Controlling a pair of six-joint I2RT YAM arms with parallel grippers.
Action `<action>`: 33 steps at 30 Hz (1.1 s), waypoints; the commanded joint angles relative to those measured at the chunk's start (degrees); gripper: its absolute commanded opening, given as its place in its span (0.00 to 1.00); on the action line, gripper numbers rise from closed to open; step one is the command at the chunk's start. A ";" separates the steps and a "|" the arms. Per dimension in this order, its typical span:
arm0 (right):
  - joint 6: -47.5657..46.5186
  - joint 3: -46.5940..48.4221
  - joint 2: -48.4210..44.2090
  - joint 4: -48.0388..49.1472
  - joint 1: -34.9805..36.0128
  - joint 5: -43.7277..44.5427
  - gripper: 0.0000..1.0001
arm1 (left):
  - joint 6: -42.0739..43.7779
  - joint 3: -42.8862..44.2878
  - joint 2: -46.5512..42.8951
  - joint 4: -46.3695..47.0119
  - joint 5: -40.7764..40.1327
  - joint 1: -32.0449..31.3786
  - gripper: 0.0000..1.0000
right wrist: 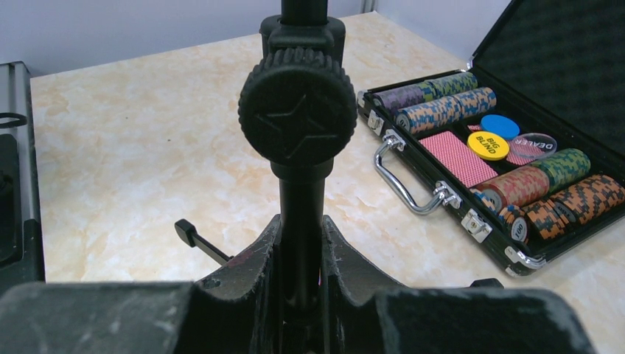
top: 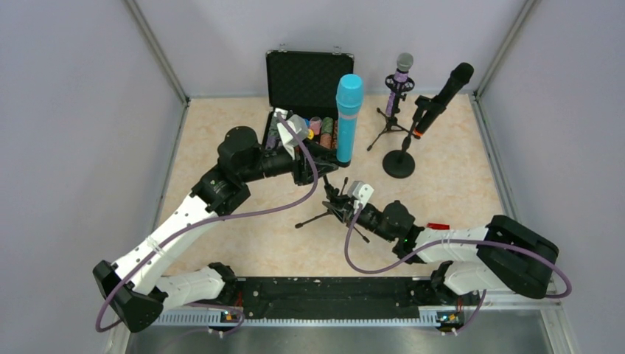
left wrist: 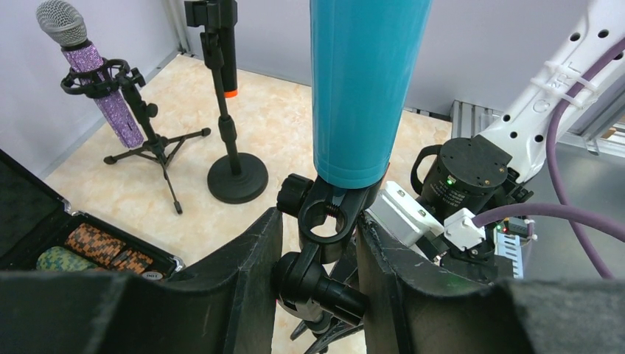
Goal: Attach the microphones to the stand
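The turquoise microphone (top: 348, 118) (left wrist: 361, 88) stands upright, its lower end seated in the black clip (left wrist: 335, 214) of a small tripod stand (top: 328, 215). My left gripper (top: 324, 164) (left wrist: 318, 221) is shut on that clip and its joint, just below the microphone. My right gripper (top: 343, 200) (right wrist: 301, 225) is shut on the stand's post (right wrist: 301, 192), under a star-marked knob (right wrist: 298, 107). At the back right, the glittery purple microphone (top: 399, 81) (left wrist: 103, 88) sits in its own tripod stand. The black microphone with an orange end (top: 442, 96) (left wrist: 221, 51) sits on a round-base stand (top: 399, 164).
An open black case of poker chips and cards (top: 309, 74) (right wrist: 516, 169) lies at the back, just behind the left gripper. A small red block (top: 438, 226) lies near the right arm. Walls enclose the table on three sides.
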 commanded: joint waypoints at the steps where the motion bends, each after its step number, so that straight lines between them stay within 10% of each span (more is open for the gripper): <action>1: 0.06 -1.37 1.99 -3.72 0.77 -0.76 0.00 | -2.15 4.50 -3.13 13.76 0.82 0.05 0.00; 21: -3.24 3.40 3.59 -7.14 0.81 10.66 0.00 | -16.04 8.08 -0.14 8.41 -46.07 -0.08 0.00; 33: -2.68 4.56 4.69 -5.70 0.86 11.10 0.00 | -12.78 9.84 2.72 6.87 -38.89 -0.10 0.00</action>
